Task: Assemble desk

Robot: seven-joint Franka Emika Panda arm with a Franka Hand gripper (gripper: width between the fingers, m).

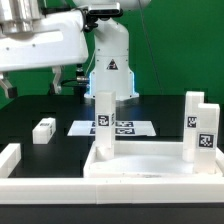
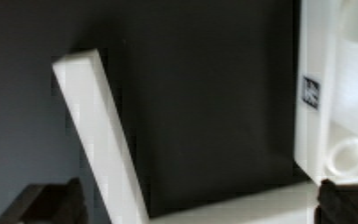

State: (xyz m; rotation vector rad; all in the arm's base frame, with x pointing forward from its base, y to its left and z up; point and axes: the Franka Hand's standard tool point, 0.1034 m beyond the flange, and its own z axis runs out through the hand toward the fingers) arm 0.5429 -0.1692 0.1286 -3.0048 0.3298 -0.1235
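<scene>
Hanging high at the exterior view's left, the end effector (image 1: 68,78) shows a clear finger gap; the loose leg (image 1: 43,130) lies flat below it, desk tray (image 1: 150,170) nearer the camera.

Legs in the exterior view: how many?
4, placed across the exterior view. Left leg lies loose on the table; centre leg and two right legs stand on the tabletop. None seems hidden.
</scene>
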